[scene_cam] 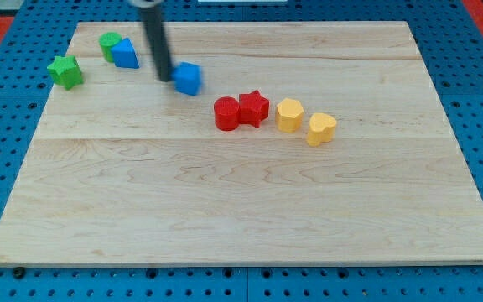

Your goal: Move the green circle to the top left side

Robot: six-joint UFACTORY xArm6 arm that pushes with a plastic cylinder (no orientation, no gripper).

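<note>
My tip (165, 79) is moving just left of a blue cube (189, 78); the green circle (108, 44) touches another blue block (125, 54) top left; no hand fitted.

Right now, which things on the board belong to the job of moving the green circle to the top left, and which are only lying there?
Belong to the job:
green circle, near the view's top left
my tip, touching the blue cube's left side

Only lying about:
blue block touching the green circle
blue cube
green star
red cylinder
red star
two yellow blocks
</note>
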